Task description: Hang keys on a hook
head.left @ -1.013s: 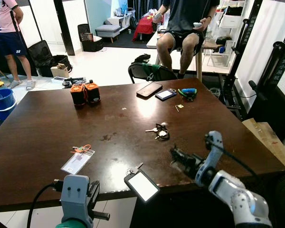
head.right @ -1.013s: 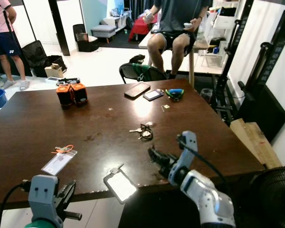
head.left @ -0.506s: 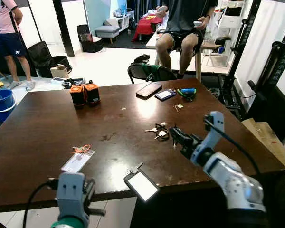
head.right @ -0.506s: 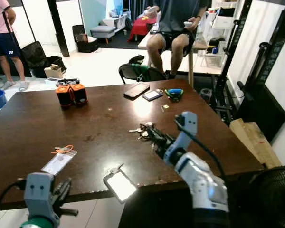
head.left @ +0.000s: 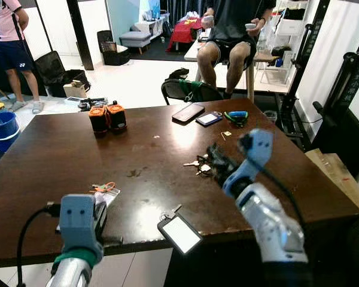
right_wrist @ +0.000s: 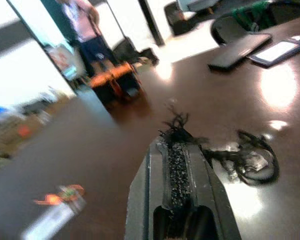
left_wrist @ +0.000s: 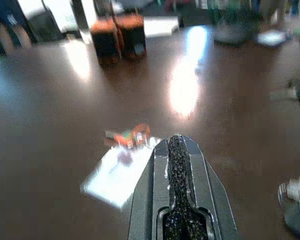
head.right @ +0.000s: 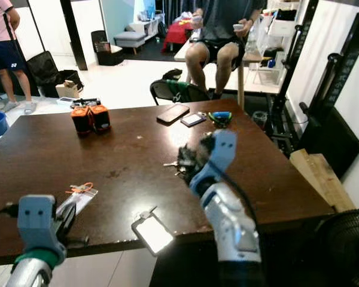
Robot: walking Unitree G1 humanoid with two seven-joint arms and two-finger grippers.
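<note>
A bunch of keys (head.left: 198, 165) on a dark ring lies flat near the middle of the brown table (head.left: 60, 161). My right gripper (head.left: 212, 158) reaches in from the right and sits low over the table just beside the keys. In the right wrist view its fingers (right_wrist: 174, 155) are pressed together, shut, and the key ring (right_wrist: 251, 159) lies on the wood to one side of the fingertips, apart from them. My left gripper (left_wrist: 176, 150) is shut and hovers over the table's front left edge (head.left: 102, 209), pointing at a card holder.
A clear card holder with an orange lanyard (head.left: 99, 200) lies front left and a white badge (head.left: 179, 233) at the front edge. Two orange-black blocks (head.left: 107, 117), a phone (head.left: 187, 112) and small items sit at the back. A person (head.left: 230, 33) sits beyond the table, another (head.left: 9, 42) stands far left.
My right gripper has travelled from the table's front edge forward and left to the keys. My left arm has risen and shifted slightly left.
</note>
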